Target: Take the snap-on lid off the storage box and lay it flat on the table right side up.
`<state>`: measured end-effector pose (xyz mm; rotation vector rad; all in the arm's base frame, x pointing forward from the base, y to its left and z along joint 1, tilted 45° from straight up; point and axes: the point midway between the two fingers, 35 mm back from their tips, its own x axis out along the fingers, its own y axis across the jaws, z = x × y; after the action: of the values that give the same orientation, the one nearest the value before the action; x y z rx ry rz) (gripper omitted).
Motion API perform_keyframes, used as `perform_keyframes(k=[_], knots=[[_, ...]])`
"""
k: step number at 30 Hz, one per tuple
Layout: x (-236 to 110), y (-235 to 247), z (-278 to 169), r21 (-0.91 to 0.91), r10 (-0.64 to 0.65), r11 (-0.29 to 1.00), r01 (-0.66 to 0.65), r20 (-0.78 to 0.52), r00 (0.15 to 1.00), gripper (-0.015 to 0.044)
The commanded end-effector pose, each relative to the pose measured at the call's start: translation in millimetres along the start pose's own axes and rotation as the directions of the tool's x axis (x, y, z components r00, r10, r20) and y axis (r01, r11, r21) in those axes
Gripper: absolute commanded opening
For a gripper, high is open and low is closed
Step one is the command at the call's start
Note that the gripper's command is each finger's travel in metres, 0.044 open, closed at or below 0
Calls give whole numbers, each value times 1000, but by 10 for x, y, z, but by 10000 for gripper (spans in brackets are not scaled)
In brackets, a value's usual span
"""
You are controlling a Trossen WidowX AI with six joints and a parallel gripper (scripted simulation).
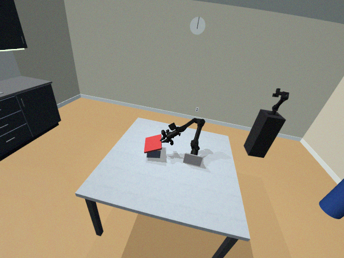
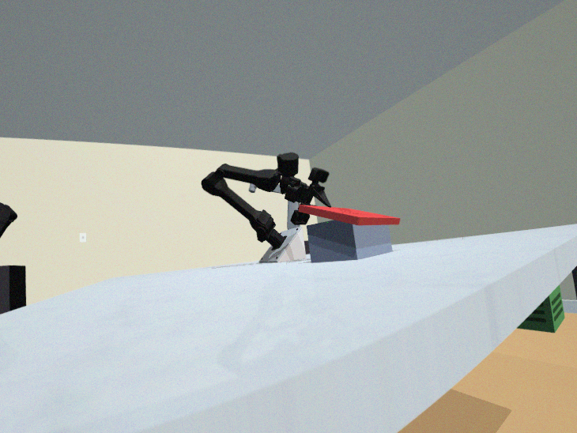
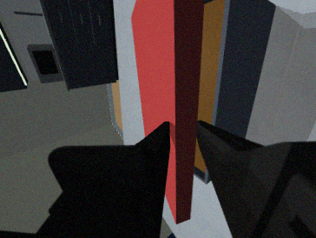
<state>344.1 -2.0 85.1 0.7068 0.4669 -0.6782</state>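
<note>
Red flat lid [image 2: 350, 215], tilted, raised off grey box [image 2: 350, 240] at gripper [image 2: 313, 208] side; orange interior partly visible. Fingers clamped on lid's edge. Table [image 2: 279, 307] pale, smooth.

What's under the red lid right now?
The grey storage box sits under the red lid, which the tool grips at its raised edge. The far edge looks still on the box; a strip of the orange inside shows.

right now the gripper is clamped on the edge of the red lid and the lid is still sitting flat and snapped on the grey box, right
Not quite. The gripper is clamped on the edge of the red lid, but the lid is not flat on the grey box. The exterior view shows it tilted, its gripped edge lifted clear of the box while the far side hangs lower.
</note>
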Motion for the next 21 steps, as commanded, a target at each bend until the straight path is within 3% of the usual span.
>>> perform_keyframes(k=[1, 21], knots=[[-23, 78, 12, 4, 4, 1000, -4, 4, 1000, 0], [-78, 374, 13, 5, 4, 1000, -4, 3, 1000, 0]])
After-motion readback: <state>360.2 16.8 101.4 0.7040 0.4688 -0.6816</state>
